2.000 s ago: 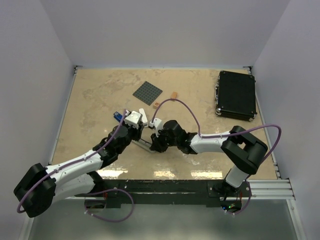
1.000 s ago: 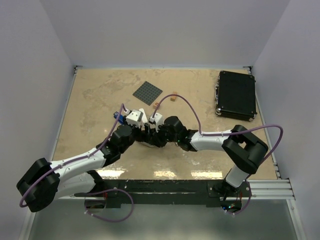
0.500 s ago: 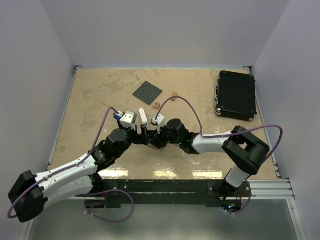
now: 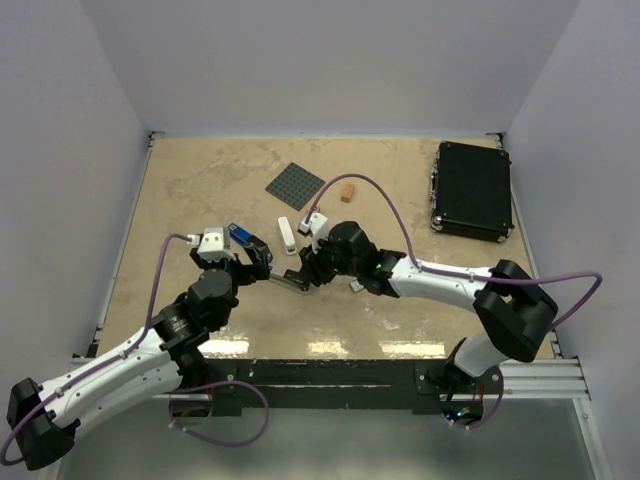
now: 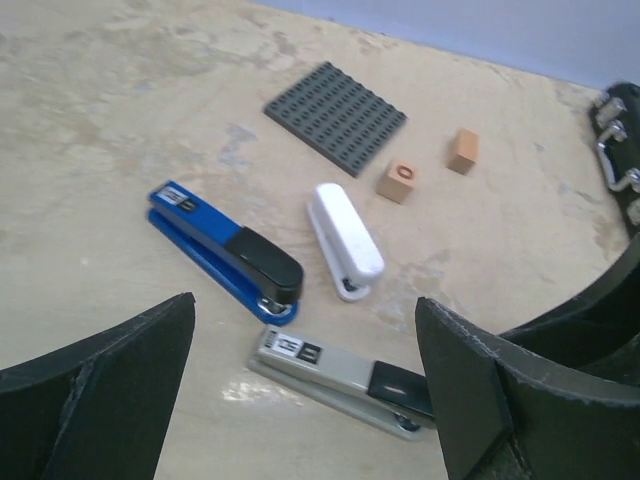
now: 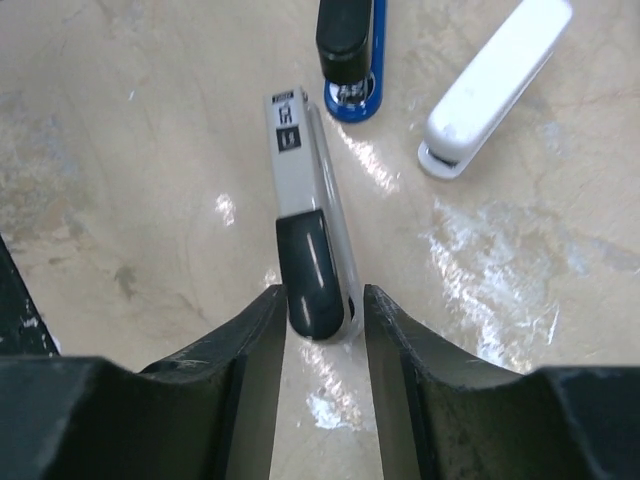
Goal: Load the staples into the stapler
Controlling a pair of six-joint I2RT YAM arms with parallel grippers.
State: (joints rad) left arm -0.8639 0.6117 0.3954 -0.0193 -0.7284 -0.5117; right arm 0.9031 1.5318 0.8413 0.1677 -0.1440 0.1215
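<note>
Three staplers lie mid-table. The grey stapler (image 4: 288,283) (image 5: 340,370) (image 6: 300,170) has a black rear cap, and it rests flat on the table. My right gripper (image 4: 302,272) (image 6: 323,300) is open just wider than that cap, its fingertips held above the capped end. My left gripper (image 4: 258,262) (image 5: 305,303) is wide open and empty, hovering left of the grey stapler. A tiny whitish piece (image 4: 355,287) beside my right arm may be the staples; I cannot tell.
The blue stapler (image 4: 240,235) (image 5: 225,250) (image 6: 350,50) and white stapler (image 4: 286,235) (image 5: 345,240) (image 6: 495,75) lie just beyond the grey one. Farther back are a grey studded plate (image 4: 295,185) (image 5: 335,117) and orange blocks (image 4: 347,191) (image 5: 396,183). A black case (image 4: 472,190) sits far right.
My left arm has drawn back to the left, away from the grey stapler, and its jaws have opened wide. The right gripper has risen above the stapler's capped end and opened a little.
</note>
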